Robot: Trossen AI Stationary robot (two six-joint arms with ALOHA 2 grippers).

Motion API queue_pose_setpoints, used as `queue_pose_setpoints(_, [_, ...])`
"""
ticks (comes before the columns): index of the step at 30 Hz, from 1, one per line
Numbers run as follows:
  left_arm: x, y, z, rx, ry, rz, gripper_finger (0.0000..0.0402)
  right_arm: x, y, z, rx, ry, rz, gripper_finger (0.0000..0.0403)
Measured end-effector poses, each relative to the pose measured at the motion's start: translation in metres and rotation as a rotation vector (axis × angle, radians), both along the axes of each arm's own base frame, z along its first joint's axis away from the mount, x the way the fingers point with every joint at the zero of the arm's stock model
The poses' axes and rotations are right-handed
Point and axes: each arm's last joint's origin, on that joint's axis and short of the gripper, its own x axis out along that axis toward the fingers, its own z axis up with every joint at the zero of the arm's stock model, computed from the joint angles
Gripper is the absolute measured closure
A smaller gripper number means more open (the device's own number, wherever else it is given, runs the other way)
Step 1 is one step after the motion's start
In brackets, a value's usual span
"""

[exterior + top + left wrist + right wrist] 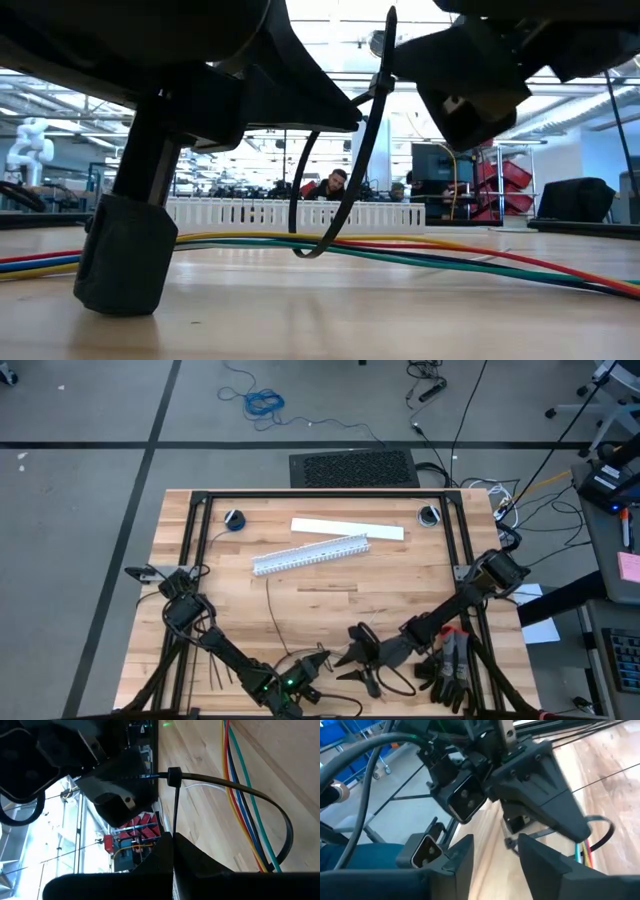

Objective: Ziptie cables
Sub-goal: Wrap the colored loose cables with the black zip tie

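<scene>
Near the desk's front edge, your left pincer (318, 660) is clamped on a ziptie (235, 787). The strap is already looped under the cables (420, 252), and its tail runs through the locking head. The cables lie flat on the desk (330, 590), trailing from the front edge toward the white slotted duct (310, 553).

Your right pincer (352, 655) sits just beside the left one, jaws partly spread and empty, facing the loop.

Judgement: cinching step.
- Close the right pincer on the free tail just past the head.
- Pull along the strap's line, not sideways.
- Keep the left grip steady so the loop shrinks around all wires.
- Watch for a wire slipping out.
</scene>
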Motion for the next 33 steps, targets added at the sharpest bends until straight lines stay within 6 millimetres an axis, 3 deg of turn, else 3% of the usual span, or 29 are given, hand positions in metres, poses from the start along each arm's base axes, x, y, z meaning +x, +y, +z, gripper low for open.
queue_pose_setpoints(7, [0.0,0.0,-0.0001,-0.001,-0.001,0.0,0.0402,0.0045,-0.007,-0.0001,-0.007,-0.001,-0.016,0.0294])
queue_pose_setpoints(25, [0.0035,0.0042,-0.0004,0.0,0.0,0.012,0.0402,0.0055,-0.0065,0.0009,-0.005,-0.003,-0.014,0.03])
queue_pose_setpoints(33, [0.0036,0.0043,-0.0004,0.0,0.0,0.012,0.0402,0.0056,-0.0066,0.0006,-0.003,0.0,-0.015,0.0346])
